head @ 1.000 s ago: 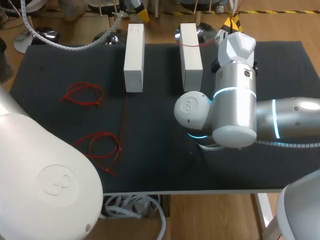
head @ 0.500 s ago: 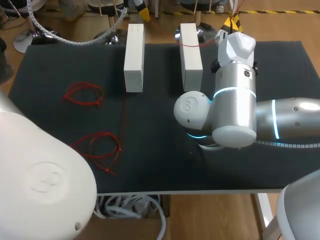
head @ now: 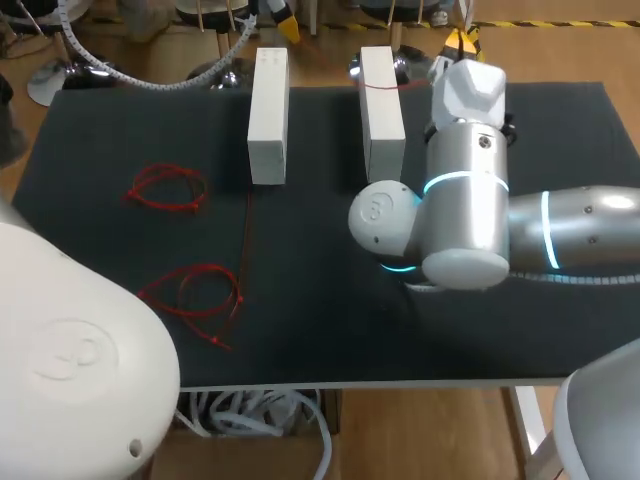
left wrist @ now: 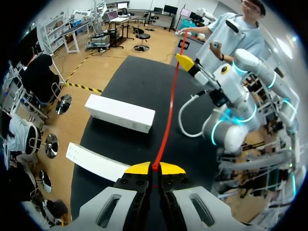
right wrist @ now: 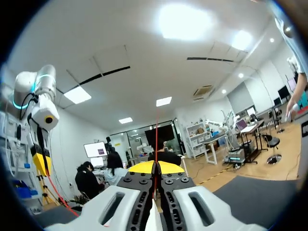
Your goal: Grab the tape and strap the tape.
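A thin red tape [left wrist: 167, 115] runs taut from my left gripper [left wrist: 154, 167], shut on one end, across to my right gripper [left wrist: 186, 62] above the table's far side. In the right wrist view my right gripper [right wrist: 156, 166] is shut on the same tape [right wrist: 156, 134], and a short tail rises past its tips. In the head view both grippers hang beyond the far edge, the left gripper [head: 285, 28] behind the left white box [head: 268, 115], the right gripper [head: 460, 42] beside the right white box [head: 381, 110]. The tape's tail ends in the air, well away from a person's hand.
Two loose bundles of red ties lie on the black table at the left, one bundle [head: 168, 188] farther back and the other bundle [head: 200, 295] near the front edge. My right arm's elbow [head: 450, 220] hangs over the table's middle right.
My right arm has shifted slightly toward the far edge with the tape still in its gripper. The left arm's casing at the near left has moved left in view.
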`<state>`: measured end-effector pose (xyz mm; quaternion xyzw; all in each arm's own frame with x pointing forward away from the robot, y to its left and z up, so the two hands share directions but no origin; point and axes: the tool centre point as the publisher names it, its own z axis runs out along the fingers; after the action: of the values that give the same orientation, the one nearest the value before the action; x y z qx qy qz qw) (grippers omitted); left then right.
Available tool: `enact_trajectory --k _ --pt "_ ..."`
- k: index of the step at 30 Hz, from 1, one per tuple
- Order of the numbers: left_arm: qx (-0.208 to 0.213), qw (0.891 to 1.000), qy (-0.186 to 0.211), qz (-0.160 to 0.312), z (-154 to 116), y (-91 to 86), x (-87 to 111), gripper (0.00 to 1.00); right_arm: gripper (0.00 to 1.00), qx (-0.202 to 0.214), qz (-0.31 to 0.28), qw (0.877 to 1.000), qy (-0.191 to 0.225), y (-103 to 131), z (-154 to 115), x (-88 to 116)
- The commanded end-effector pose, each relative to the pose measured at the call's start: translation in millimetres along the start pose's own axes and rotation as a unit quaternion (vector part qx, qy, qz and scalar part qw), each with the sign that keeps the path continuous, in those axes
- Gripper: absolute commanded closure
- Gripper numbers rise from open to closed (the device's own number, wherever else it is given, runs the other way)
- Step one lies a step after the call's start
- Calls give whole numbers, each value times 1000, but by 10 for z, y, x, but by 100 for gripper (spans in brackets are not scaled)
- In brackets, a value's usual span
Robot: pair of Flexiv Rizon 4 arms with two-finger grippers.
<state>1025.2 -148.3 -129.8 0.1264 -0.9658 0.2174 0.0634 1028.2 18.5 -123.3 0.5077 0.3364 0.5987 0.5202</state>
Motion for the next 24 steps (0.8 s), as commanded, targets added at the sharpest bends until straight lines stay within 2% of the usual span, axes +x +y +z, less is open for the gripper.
enact_trajectory --k 1,3,4,7,11,18,24 --pt "-2 1000 1 0 -5 -7 -4 100 100 -1 -24 999 -34 -62 91 226" --pt "-2 1000 1 0 -5 -7 -4 100 100 9 -43 998 -48 -43 99 263" --pt "-2 1000 1 0 -5 -7 -4 100 100 29 -58 995 -72 -29 108 282" --pt "-2 1000 1 0 -5 -7 -4 100 100 54 -80 991 -93 16 95 309" --pt "-2 1000 1 0 -5 -7 -4 100 100 86 -113 985 -101 38 62 302" --pt "-2 1000 1 0 -5 -7 -4 100 100 58 -160 984 -52 64 124 199" --pt "-2 1000 1 0 -5 -7 -4 100 100 4 -174 984 35 64 185 137"
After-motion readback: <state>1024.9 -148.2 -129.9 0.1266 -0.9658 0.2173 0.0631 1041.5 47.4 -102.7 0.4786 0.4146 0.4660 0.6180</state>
